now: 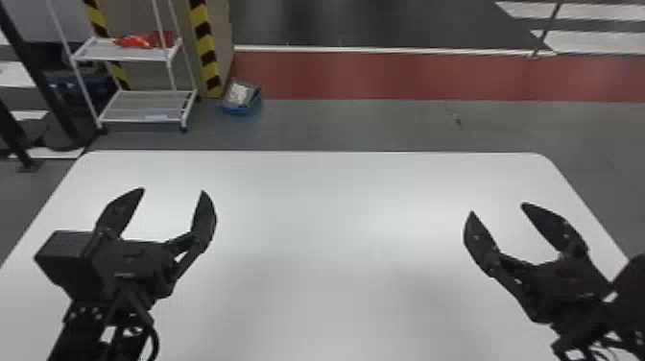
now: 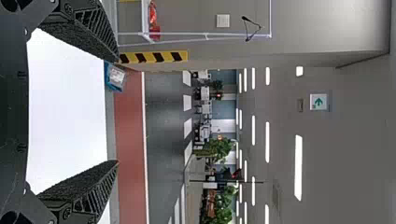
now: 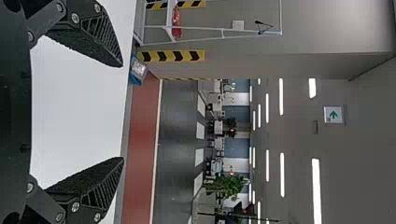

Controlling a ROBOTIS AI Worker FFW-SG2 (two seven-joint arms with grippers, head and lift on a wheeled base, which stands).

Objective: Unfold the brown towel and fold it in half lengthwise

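Observation:
Above the left part of the white table (image 1: 336, 201), my left gripper (image 1: 173, 191) is open, with nothing between its fingers. My right gripper (image 1: 497, 209) is over the table's right part, likewise open and holding nothing. In the left wrist view, the left gripper (image 2: 117, 111) has its two ridged fingers wide apart, with the white tabletop behind them. The right wrist view has the right gripper (image 3: 123, 112) spread the same way. I see no brown towel on the visible tabletop or in either gripper.
Beyond the table's far edge, a white wire shelf (image 1: 134, 105) with red items on its upper level stands at the back left. A blue bin (image 1: 241, 99) sits on the floor beside a yellow-and-black striped pillar (image 1: 207, 53).

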